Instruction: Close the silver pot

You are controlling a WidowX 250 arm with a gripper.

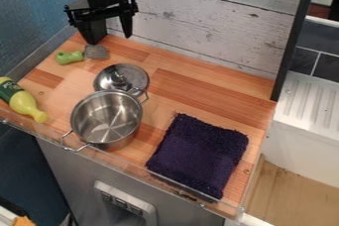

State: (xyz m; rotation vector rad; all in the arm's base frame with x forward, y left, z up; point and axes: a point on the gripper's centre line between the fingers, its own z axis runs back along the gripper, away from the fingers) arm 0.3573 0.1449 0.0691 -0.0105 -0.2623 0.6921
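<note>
Your gripper hangs at the table's back, fingers apart and empty, presumably to suit a grasp from above. The silver pot stands uncovered near the front edge; its lid lies knob-up just behind, probably so you can lift it straight across.

The bench is viewed at a downward slant from its front, fairly near, toward the plank wall.
</note>
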